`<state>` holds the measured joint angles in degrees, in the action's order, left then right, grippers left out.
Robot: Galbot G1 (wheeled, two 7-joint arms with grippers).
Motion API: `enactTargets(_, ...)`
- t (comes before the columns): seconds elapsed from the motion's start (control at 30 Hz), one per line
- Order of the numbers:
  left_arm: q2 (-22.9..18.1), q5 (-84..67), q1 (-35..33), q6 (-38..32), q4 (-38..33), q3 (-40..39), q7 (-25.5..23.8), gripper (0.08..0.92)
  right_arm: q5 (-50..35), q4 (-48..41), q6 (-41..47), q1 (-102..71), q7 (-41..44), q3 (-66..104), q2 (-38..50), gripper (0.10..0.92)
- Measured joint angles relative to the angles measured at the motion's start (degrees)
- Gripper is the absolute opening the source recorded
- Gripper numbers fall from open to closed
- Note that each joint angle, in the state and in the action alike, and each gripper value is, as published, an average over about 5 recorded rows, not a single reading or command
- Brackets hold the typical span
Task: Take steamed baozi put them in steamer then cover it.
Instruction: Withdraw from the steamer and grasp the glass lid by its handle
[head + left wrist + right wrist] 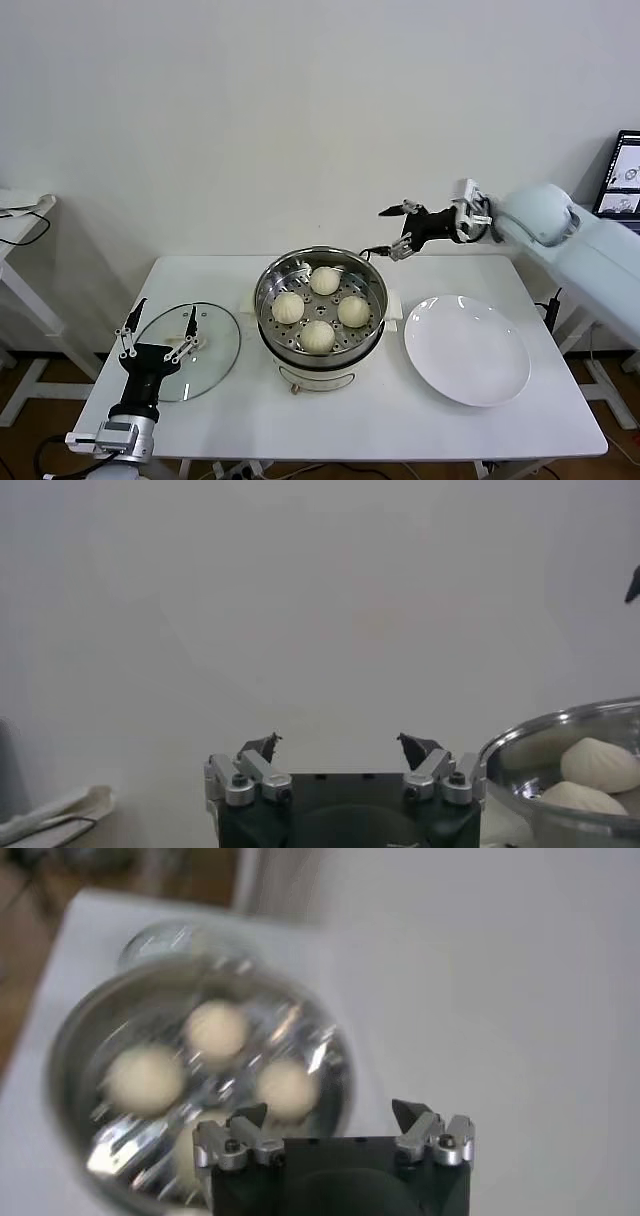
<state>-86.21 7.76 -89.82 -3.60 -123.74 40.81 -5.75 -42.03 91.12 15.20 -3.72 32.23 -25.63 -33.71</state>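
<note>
The steamer (pixel 268 290), a shiny steel pot on a white base, stands mid-table with several cream-white baozi (pixel 318 337) on its perforated tray. The cover (pixel 215 350), a clear glass lid with a white handle, lies flat on the table to the steamer's left. My left gripper (pixel 168 306) stands open and empty at the cover's near-left edge. My right gripper (pixel 372 232) hangs open and empty in the air behind and to the right of the steamer. In the right wrist view, the baozi (pixel 217 1028) and steamer (pixel 120 1138) lie beyond the open right gripper (pixel 330 1110). The left wrist view shows the open left gripper (pixel 338 742) and the steamer's rim (pixel 560 725).
An empty white plate (pixel 467 348) lies on the table right of the steamer. The white table (pixel 380 430) ends close behind at a plain wall. A monitor (pixel 622 175) stands at the far right, and another table edge (pixel 20 225) at the far left.
</note>
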Motion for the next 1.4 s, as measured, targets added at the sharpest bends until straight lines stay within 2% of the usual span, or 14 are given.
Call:
enactTargets(0.17,0.4,-0.02,0.74,-1.02,1.82,-0.15,0.42,0.823,-1.35,5.22,-4.73,-17.82,-10.63,16.57,-0.08,0.823)
enactTargets(0.37,0.94,-0.01,1.34,-1.62,3.81,-0.53,0.46,0.823,1.15,10.94,-10.31,-37.66,-20.62,34.26,-4.28,0.823)
enactTargets(0.77,1.17,5.0,1.83,-3.94,7.69,-1.05,2.27,0.823,9.77,18.06,-21.27,-64.7,-32.33,51.11,-17.83,0.823)
enactTargets(1.1,2.2,28.37,1.88,-10.3,14.12,0.66,8.61,0.823,14.58,19.18,-27.44,-74.0,-35.85,54.82,-26.08,0.823)
enactTargets(1.4,4.77,54.37,4.26,-15.09,23.71,2.48,16.12,0.823,16.45,19.26,-29.29,-76.93,-36.91,55.95,-29.27,0.823)
